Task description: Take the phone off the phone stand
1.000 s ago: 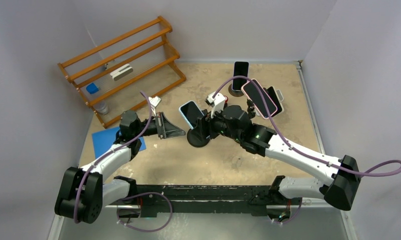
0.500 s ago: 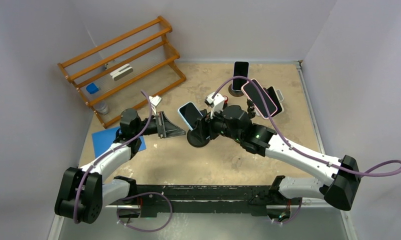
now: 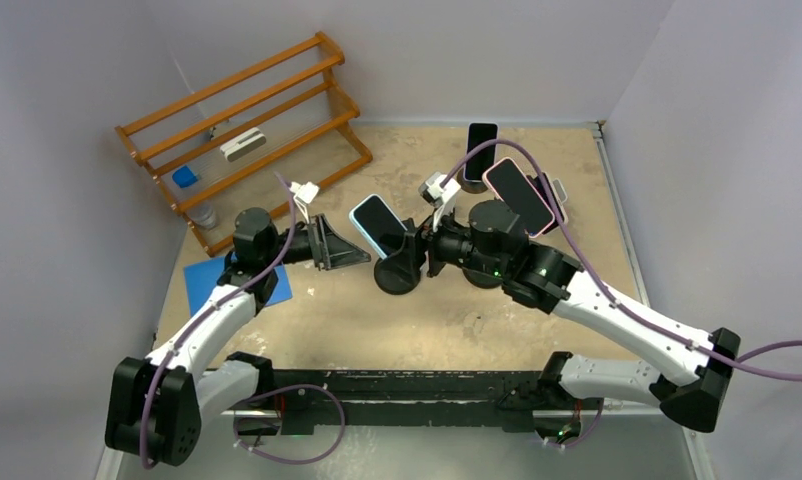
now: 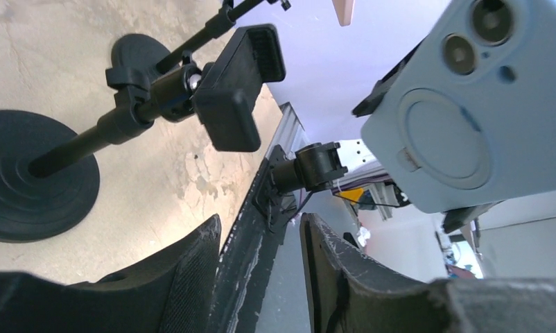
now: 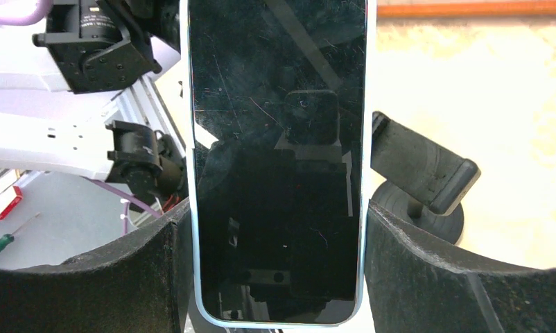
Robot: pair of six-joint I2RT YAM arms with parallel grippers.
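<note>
I am gripping the light blue slab phone with the dark glass screen (image 5: 279, 139) in my right pincer (image 5: 279, 277), one black finger pressing on each long edge. The right wrist view is showing that scratched screen. The left wrist view is showing the phone's pale blue back with two lenses at the upper right.

I am holding the phone apart from the black round-based phone stand (image 4: 36, 184), whose clamp is standing bare at the upper middle of the left wrist view. My left pincer (image 4: 260, 277) is hanging partly open, low in that frame, with nothing between its fingers.

From above, the orange wooden stepped rack (image 3: 227, 85) at the upper left is carrying a white block (image 3: 242, 145) and a small blue piece (image 3: 184, 177). A blue flat sheet (image 3: 199, 275) is lying beside my left arm. A black phone (image 3: 481, 140) and a pink-edged phone (image 3: 522, 200) are sitting on stands at the upper middle.
</note>
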